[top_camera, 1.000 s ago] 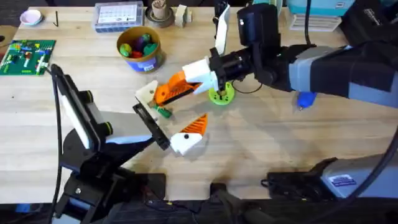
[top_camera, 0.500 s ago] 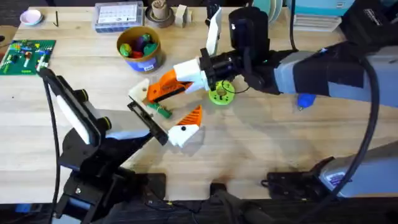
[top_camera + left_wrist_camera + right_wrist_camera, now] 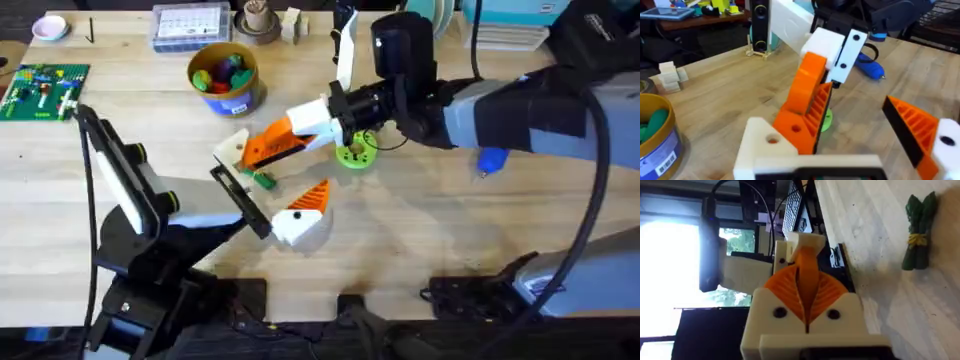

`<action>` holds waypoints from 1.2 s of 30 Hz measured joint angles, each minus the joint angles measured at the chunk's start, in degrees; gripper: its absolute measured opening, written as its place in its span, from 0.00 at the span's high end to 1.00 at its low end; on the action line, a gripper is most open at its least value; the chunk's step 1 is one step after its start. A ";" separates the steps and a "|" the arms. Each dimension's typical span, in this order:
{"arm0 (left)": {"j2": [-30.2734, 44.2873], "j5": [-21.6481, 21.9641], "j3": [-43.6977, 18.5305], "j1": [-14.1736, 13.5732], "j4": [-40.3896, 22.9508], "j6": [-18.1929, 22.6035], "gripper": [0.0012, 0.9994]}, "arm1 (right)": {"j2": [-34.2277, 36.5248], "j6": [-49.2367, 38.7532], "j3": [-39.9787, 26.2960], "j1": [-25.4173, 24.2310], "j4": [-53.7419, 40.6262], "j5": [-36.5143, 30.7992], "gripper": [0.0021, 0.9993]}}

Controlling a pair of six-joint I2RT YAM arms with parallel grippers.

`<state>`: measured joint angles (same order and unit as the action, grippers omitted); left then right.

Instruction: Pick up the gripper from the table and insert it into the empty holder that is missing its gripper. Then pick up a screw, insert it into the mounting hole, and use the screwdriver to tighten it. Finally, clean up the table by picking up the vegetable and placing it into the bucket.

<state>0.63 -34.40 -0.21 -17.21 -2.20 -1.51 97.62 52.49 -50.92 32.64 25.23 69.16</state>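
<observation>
My right gripper (image 3: 292,133) reaches in from the right, its orange ribbed pads shut on the small orange gripper (image 3: 262,152). The wedge sits against the white holder (image 3: 232,150), which is one finger of my left gripper (image 3: 275,178). In the left wrist view the orange gripper (image 3: 807,107) stands up out of the holder (image 3: 765,147). The left gripper's other finger (image 3: 300,215) has an orange tip and stands far off, so it is open. The green vegetable (image 3: 262,180) lies on the table between the left fingers. The bucket (image 3: 225,75) stands at the back and the blue screwdriver (image 3: 490,160) lies to the right.
A lime-green disc with holes (image 3: 355,152) lies under the right wrist. A clear parts box (image 3: 190,25), a green circuit board (image 3: 45,88) and a white stand (image 3: 345,50) sit along the back and left of the wooden table (image 3: 420,230).
The right gripper with the orange wedge, and the left gripper's holder with it, shifted slightly left and then came back a little. Both grips are unchanged.
</observation>
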 joint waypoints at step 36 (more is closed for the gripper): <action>0.00 -3.78 0.04 0.70 0.07 0.24 0.01 | 0.00 -5.68 0.04 0.28 -0.84 1.70 1.00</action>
<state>0.63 -38.17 -0.16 -16.51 -2.13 -1.27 97.62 46.81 -50.87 32.93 24.39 70.86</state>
